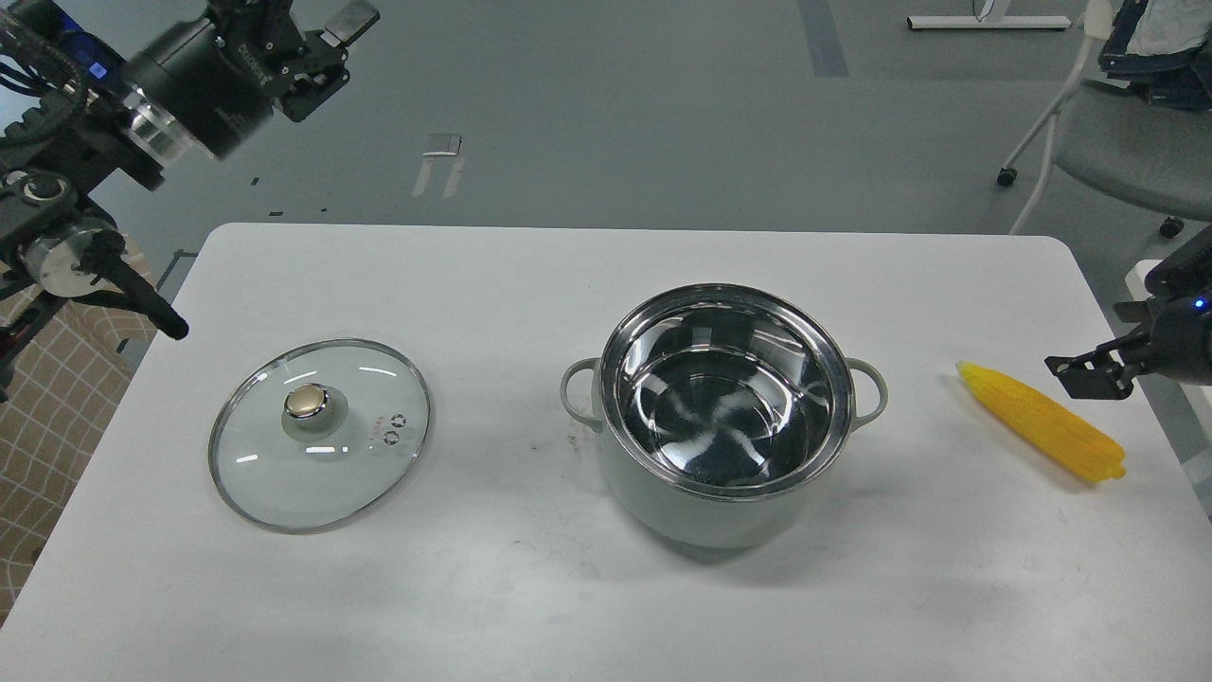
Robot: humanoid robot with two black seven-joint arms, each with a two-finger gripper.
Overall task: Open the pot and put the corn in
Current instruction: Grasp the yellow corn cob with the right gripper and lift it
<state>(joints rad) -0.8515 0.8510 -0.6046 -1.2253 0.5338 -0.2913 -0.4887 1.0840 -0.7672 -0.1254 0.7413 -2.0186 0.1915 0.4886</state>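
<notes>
The pot [703,519] stands open at the table's middle, its shiny steel inside empty. The glass lid [360,455] with a gold knob lies flat on the table to the pot's left. The yellow corn [1042,423] lies on the table right of the pot, pointed end toward the pot. My right gripper [1089,372] comes in from the right edge and hovers just beyond the corn's middle; it is small and dark, its two fingers open. My left gripper [327,52] is raised high at the top left, open and empty, far from the lid.
The white table [530,587] has rounded far corners. A grey chair [1117,142] stands on the floor beyond the table's far right corner. A checked cloth [57,417] shows at the left edge.
</notes>
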